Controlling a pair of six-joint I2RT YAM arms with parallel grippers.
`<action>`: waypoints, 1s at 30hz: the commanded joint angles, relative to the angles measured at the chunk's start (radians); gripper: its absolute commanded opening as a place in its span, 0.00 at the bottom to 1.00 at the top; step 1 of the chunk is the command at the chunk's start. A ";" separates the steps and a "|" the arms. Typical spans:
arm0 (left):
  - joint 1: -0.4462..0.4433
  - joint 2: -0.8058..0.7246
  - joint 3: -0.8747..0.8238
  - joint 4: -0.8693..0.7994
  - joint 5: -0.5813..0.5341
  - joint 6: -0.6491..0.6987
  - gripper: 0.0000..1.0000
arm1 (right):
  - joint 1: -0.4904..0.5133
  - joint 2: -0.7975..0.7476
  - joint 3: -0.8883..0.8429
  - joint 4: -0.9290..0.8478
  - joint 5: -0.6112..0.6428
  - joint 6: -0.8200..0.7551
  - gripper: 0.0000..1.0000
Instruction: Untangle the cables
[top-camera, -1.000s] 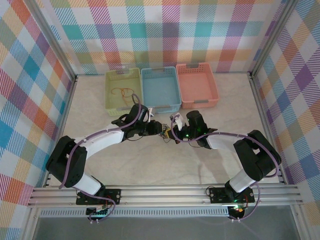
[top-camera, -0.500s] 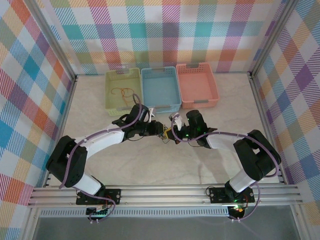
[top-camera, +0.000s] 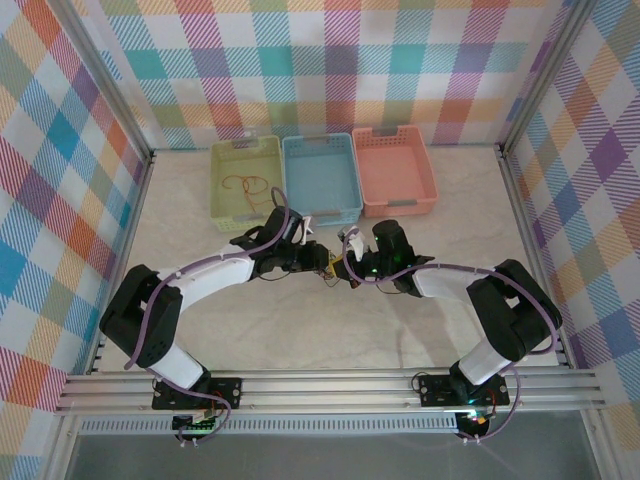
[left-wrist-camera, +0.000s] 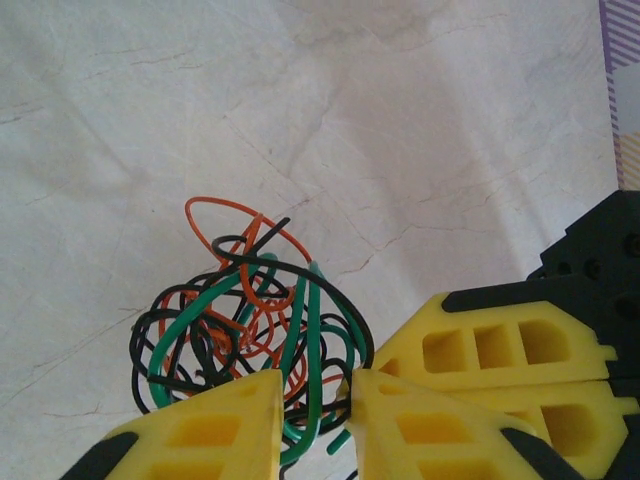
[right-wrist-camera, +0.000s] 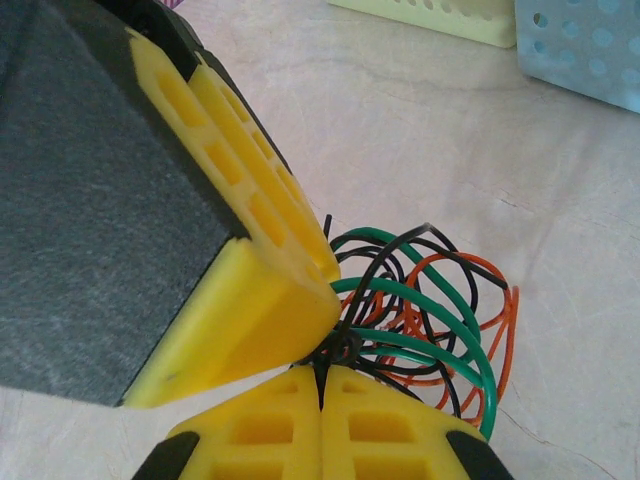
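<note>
Pale marbled worktop (top-camera: 300, 335): both arms are bolted at its near edge and bent inward, so the two sets of jaws meet at mid-worktop over one tangle. The cables (left-wrist-camera: 255, 318) are bunched there as red-orange, black and green loops, knotted together. The bunch is lifted off the surface.

Left jaws: held slightly apart. A green strand and a black one are run through the gap and are not pinched.

Right jaws: pressed fully together, with black strands at the root of the knot clamped between the tips. One yellow left finger (right-wrist-camera: 250, 230) is seen just beside those tips.

Further back, three baskets are lined up touching side by side: yellow-green basket (top-camera: 228, 165), blue basket (top-camera: 320, 180), pink basket (top-camera: 395, 175). A separate red-orange cable (top-camera: 247, 184) is laid in the yellow-green one.
</note>
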 joint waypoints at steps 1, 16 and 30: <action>-0.010 0.014 0.028 -0.041 -0.010 0.021 0.19 | -0.005 0.005 0.021 0.017 -0.036 -0.010 0.00; -0.010 0.041 0.046 -0.074 -0.024 0.024 0.10 | -0.004 0.001 0.018 0.019 -0.026 -0.010 0.00; -0.010 -0.107 -0.043 0.039 -0.024 0.002 0.00 | -0.005 0.004 0.037 -0.078 0.209 0.010 0.31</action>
